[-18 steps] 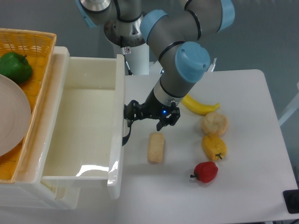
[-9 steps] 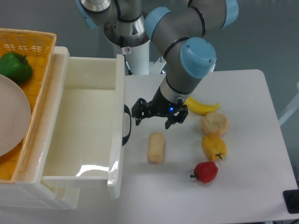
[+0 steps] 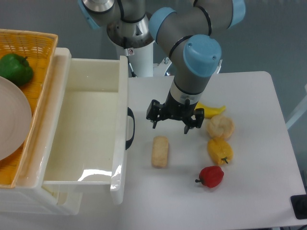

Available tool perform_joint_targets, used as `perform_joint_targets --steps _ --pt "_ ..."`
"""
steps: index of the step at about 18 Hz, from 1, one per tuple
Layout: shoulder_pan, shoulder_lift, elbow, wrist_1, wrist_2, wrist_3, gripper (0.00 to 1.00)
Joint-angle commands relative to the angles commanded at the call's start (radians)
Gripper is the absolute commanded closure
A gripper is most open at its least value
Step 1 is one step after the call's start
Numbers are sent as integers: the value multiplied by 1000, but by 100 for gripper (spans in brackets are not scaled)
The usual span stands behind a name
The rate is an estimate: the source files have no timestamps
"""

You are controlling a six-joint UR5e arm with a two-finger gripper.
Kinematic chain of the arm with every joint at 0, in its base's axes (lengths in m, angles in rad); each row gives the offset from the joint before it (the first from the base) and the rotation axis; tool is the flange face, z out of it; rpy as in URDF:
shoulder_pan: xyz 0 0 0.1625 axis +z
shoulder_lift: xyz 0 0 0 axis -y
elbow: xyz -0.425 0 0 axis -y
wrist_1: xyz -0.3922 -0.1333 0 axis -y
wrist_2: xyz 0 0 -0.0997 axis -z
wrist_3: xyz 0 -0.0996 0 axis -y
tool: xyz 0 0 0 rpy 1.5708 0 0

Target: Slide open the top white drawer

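Top white drawer [image 3: 84, 129] sitting pulled out at table's left — black handle [image 3: 130, 128] facing right. Gripper [image 3: 174, 123] hanging near handle, apart from it — fingers spread wide, gripping nothing, above bread roll [image 3: 160, 151].

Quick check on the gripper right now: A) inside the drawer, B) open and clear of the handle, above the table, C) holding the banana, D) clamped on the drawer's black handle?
B: the gripper hangs open over the table, apart from the black handle of the top white drawer.
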Motion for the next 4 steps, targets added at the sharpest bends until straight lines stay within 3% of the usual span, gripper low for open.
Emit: perform_joint_targets --steps 4 --pt "5 2 -2 17 0 0 0"
